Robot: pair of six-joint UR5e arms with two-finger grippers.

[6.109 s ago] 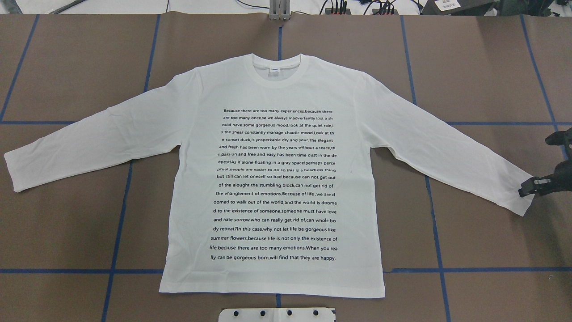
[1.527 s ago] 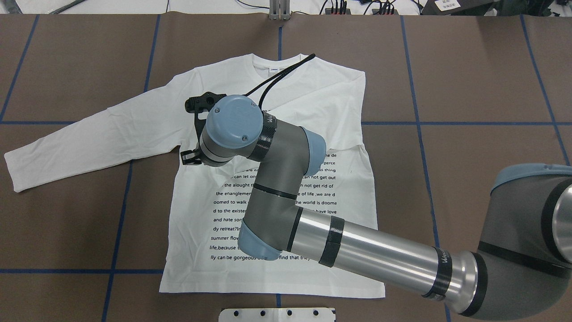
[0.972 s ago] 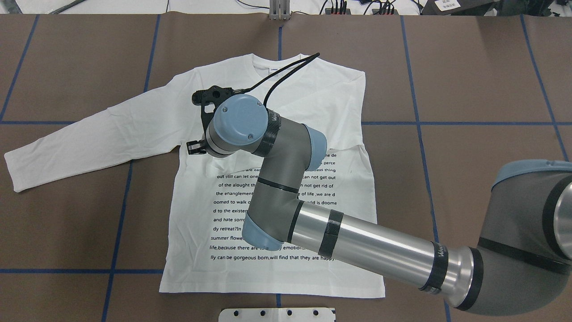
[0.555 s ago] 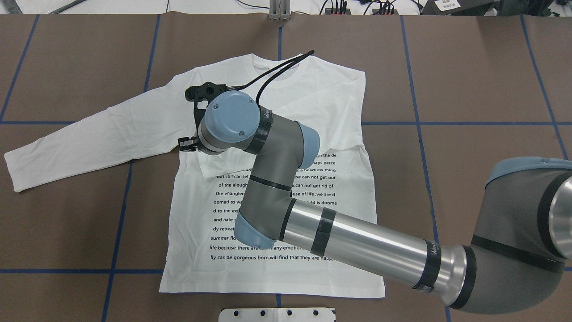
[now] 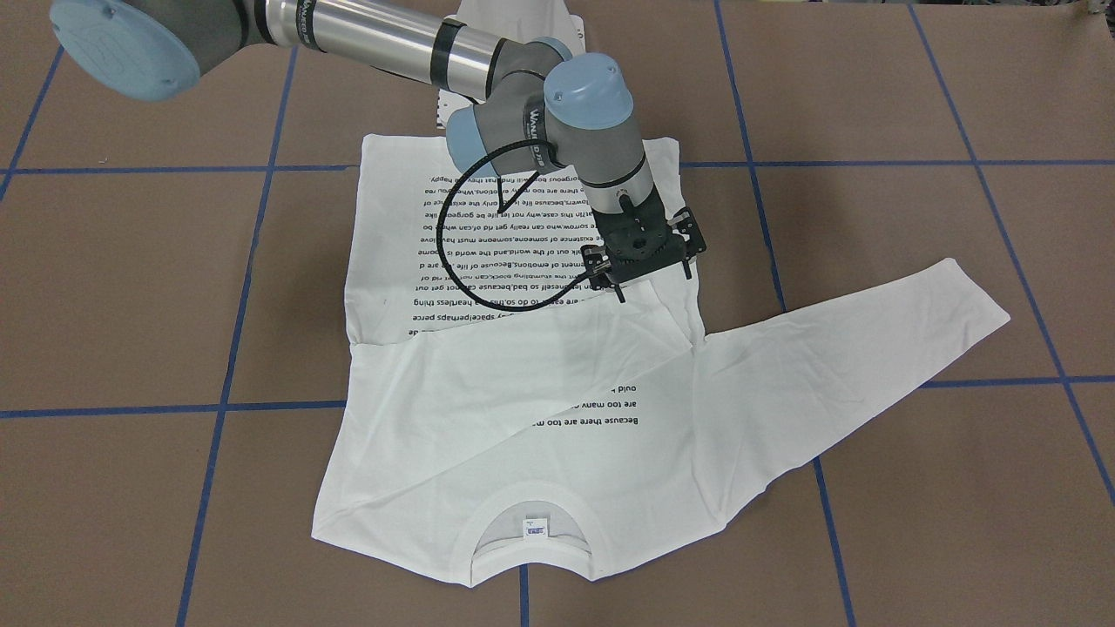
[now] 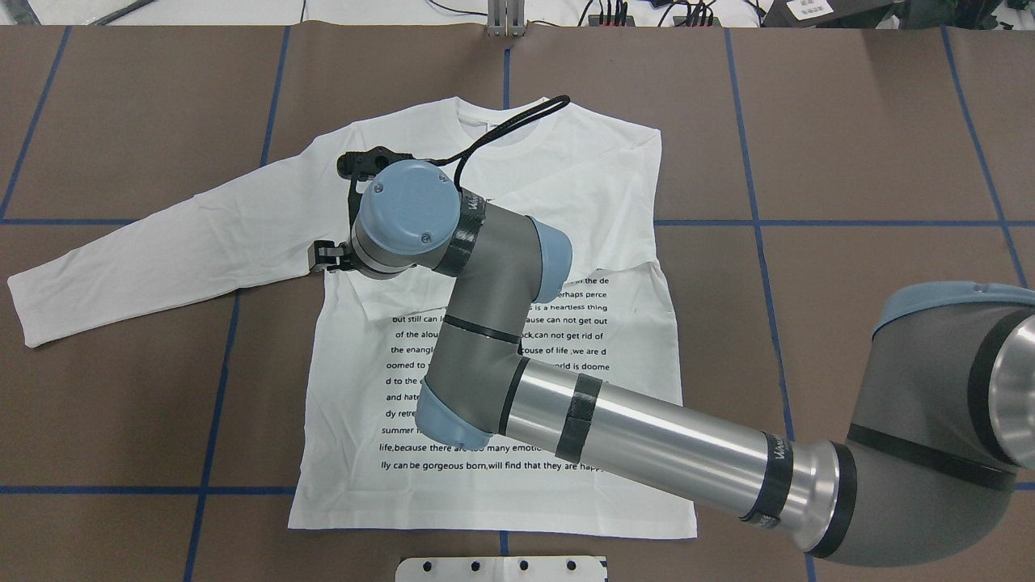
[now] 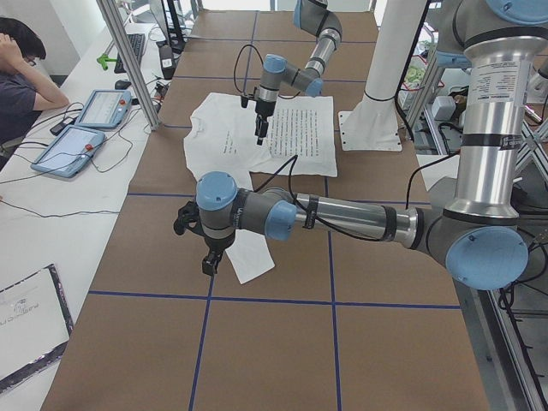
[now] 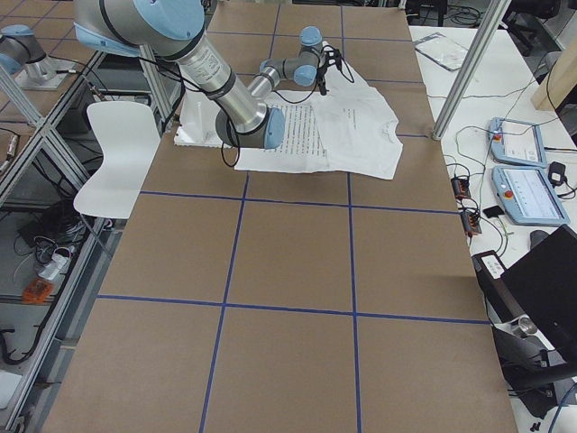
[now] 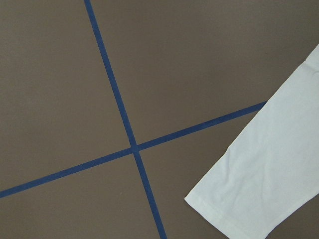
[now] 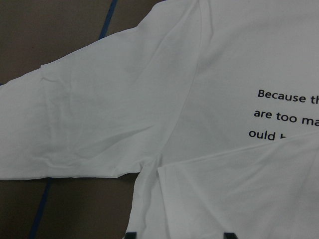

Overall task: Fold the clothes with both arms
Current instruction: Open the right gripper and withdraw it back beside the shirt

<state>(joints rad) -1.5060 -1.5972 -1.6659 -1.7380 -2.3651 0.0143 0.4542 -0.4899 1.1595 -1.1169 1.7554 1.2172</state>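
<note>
**Front-facing view.** The table [image 5: 871,87] is covered with brown paper, and blue tape lines [image 5: 131,170] divide it into large squares. The white long-sleeved T-shirt [image 5: 697,453] lies flat near the middle, printed side up, with the collar [image 5: 531,514] toward this camera. Its left sleeve [image 5: 523,357] is folded across the chest and hides part of the text. Its right sleeve [image 5: 871,340] stretches out over bare paper. The right arm [image 5: 375,39] reaches over the shirt. The right gripper [image 5: 652,280] hangs just above the cuff of the folded sleeve, its jaws spread and pinching nothing.

**Overhead view.** Wide bare paper lies to the left, right and far side of the shirt. The hem ends just before the white base plate [image 6: 501,568] at the near edge.

**Left side view.** The left arm [image 7: 360,218] stretches low over the table. The left gripper [image 7: 205,248] hovers above the end of the right sleeve, and I cannot tell how its jaws stand. Beside the far long edge there is a white bench with control tablets [image 7: 68,150], and a person [image 7: 21,77] sits there.

**Right side view.** The near half of the table is bare paper. A white chair [image 8: 113,153] stands just beside the edge on the robot's side.

**Left wrist view.** A tape crossing [image 9: 133,148] is seen on the paper. The right cuff [image 9: 259,189] lies near it, without touching.

**Right wrist view.** Two black fingertips [image 10: 229,235] stand apart at the bottom edge, and the folded cuff's edge lies between them.
</note>
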